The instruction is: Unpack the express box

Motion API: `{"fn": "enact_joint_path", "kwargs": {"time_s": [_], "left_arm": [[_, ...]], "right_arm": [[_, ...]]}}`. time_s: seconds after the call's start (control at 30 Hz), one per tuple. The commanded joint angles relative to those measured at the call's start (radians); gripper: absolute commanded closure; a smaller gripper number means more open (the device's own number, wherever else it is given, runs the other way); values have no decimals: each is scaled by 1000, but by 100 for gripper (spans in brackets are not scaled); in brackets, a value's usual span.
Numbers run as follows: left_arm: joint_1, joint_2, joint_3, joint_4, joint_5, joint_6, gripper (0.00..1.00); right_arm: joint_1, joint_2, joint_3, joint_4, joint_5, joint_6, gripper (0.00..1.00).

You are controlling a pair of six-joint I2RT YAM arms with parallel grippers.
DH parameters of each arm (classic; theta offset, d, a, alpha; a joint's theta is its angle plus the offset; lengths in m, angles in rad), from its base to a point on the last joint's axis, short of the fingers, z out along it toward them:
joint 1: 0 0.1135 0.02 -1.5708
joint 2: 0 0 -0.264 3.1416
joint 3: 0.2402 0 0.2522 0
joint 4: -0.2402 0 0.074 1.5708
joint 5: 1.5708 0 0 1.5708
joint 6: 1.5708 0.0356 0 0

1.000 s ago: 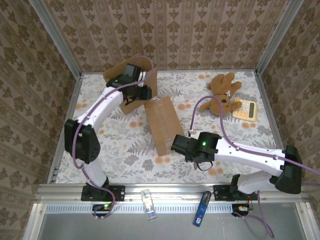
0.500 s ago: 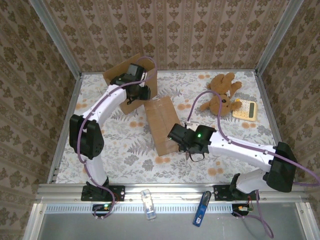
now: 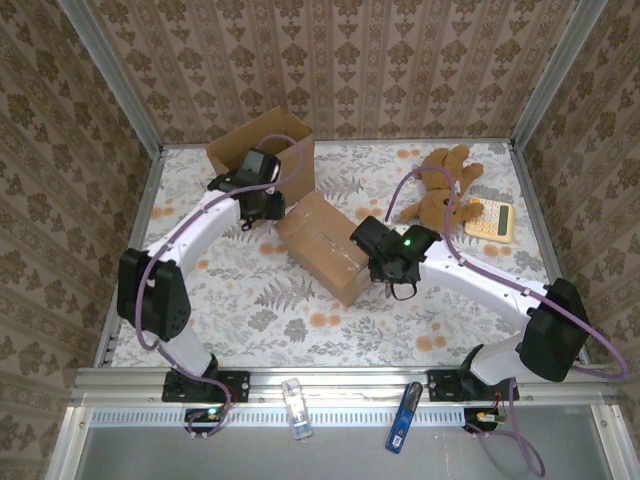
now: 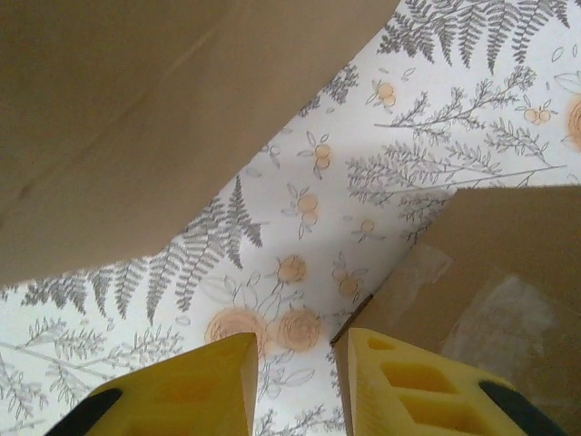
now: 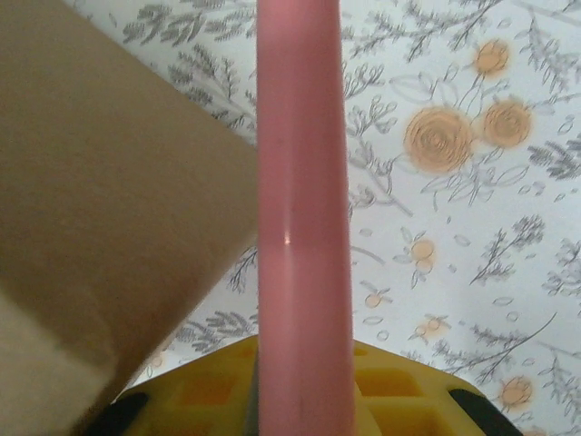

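The box [image 3: 322, 245] lies taped shut in the middle of the table [image 3: 230, 300], nothing unpacked yet, my left gripper [image 4: 295, 343] part open and empty at its corner while my right gripper [image 5: 304, 354] is beside its end.

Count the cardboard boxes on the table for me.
2. One open-looking box sits at the far left, against the back wall. One taped, closed box lies mid-table. Anything inside the open one is hidden.
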Motion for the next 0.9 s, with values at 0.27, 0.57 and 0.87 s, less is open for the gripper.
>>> {"fn": "enact_joint_path", "kwargs": {"time_s": [0.27, 0.57, 0.87], "left_arm": [[-79, -185, -191, -75, 32, -108, 68], [-105, -219, -201, -114, -7, -137, 66], [-54, -205, -80, -222, -145, -166, 49]], "right_arm": [[-139, 51, 82, 92, -138, -188, 100], [-173, 86, 86, 112, -177, -199, 100], [-215, -14, 57, 27, -64, -211, 100]]}}
